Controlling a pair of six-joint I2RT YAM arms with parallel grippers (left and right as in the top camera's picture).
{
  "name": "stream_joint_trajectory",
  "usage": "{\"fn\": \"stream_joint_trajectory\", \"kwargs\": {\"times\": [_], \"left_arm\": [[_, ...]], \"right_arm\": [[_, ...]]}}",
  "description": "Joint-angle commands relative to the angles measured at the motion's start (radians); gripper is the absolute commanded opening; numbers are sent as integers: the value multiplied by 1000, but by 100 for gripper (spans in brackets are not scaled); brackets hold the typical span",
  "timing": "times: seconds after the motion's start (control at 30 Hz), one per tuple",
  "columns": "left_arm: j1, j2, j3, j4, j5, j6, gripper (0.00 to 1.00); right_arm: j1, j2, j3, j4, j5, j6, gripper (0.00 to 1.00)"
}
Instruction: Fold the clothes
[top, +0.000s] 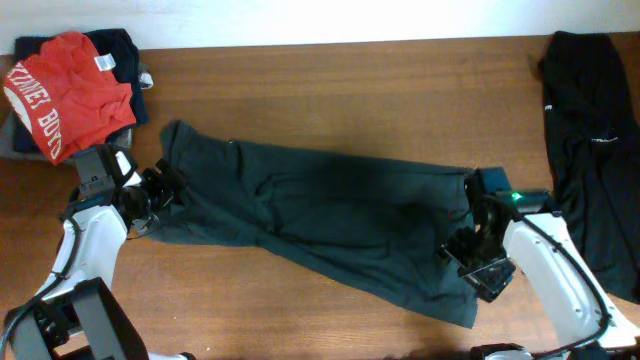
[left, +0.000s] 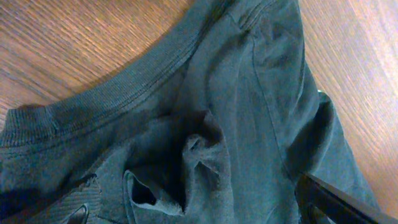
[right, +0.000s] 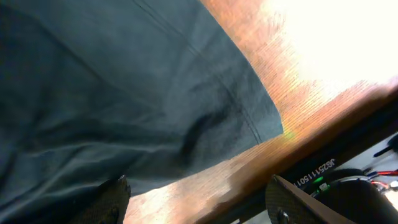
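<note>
A dark grey-green T-shirt lies spread and wrinkled across the middle of the table. My left gripper is at its left end. In the left wrist view the fingers are wide apart, with bunched cloth and the ribbed collar just ahead of them. My right gripper is at the shirt's right edge. Its fingers are open over bare wood, the left one above the shirt's hem.
A red shirt with white lettering lies on a pile of dark clothes at the back left. A black garment lies along the right side. The table's front edge is close to the right gripper.
</note>
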Motion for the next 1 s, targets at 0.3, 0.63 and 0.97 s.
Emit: {"fn": "stream_joint_trajectory", "kwargs": {"times": [0.3, 0.63, 0.97], "left_arm": [[-3, 11, 19, -1, -7, 6, 99], [-3, 11, 19, 2, -6, 6, 99], [-3, 11, 19, -1, -7, 6, 99]], "right_arm": [[-2, -88, -170, 55, -76, 33, 70], [-2, -163, -310, 150, -66, 43, 73], [-2, -161, -442, 325, -121, 39, 78]]}}
